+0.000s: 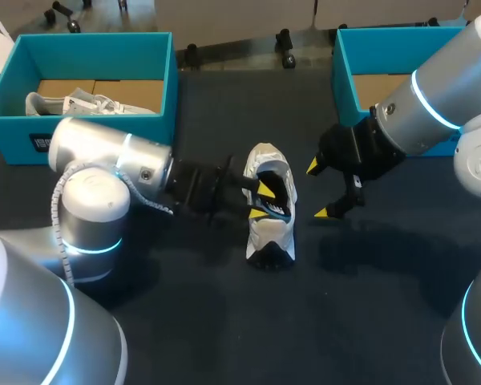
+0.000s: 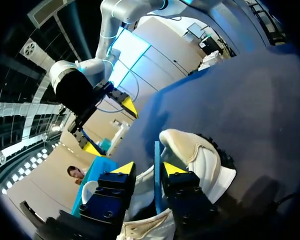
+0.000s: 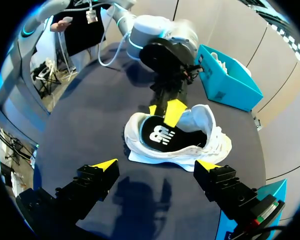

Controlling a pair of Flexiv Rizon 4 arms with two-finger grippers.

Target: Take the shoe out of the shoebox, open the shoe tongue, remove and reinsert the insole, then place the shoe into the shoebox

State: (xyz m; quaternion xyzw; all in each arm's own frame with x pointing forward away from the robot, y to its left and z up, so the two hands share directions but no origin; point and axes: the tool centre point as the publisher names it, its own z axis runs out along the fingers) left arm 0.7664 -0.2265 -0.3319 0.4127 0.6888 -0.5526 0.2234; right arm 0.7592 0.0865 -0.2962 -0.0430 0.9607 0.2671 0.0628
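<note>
A white shoe (image 1: 271, 237) (image 3: 210, 140) with a dark sole lies on the dark table, between the two arms. Its black insole (image 3: 160, 135) sits raised in the opening and shows a thin blue edge (image 2: 156, 170). My left gripper (image 1: 263, 199) (image 2: 147, 168) (image 3: 164, 110) reaches into the shoe's opening. Its fingers are open, with the insole's edge standing between them, close to one fingertip (image 2: 172, 168). My right gripper (image 1: 321, 190) (image 3: 157, 167) hangs wide open just right of the shoe, holding nothing.
A teal shoebox (image 1: 88, 120) (image 3: 225, 82) at the back left holds another pale shoe (image 1: 80, 103). A second teal shoebox (image 1: 345, 72) stands at the back right, behind my right arm.
</note>
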